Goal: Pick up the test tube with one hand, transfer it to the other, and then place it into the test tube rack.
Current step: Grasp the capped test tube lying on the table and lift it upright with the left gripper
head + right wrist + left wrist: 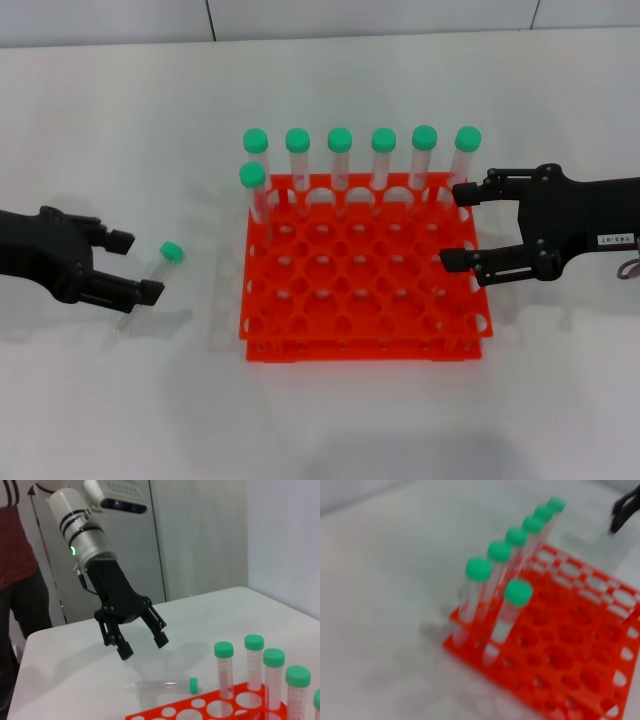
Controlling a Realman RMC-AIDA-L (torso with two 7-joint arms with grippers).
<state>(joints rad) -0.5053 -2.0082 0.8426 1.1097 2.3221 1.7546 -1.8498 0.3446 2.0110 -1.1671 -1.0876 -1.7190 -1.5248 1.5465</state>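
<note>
- The first step, the pick-up, was in hand: the left claw [128, 266] hung open near the counter's [100, 120] left edge, just left of the test tube [150, 284], its jaws spread short of the tube and not gripping it
- The test tube lay on its side on the counter, green cap toward the far edge, just left of the test tube rack [360, 275]
- Next, I judged, the left claw had to drop over the tube's middle and close without rolling it against the rack
- Seven capped tubes [340, 165] stood along the rack's far rows; they would crowd any placing there, while the near holes stood free
- The right claw [458, 226] hovered open over the rack's right edge, holding nothing, ready for the handover
</note>
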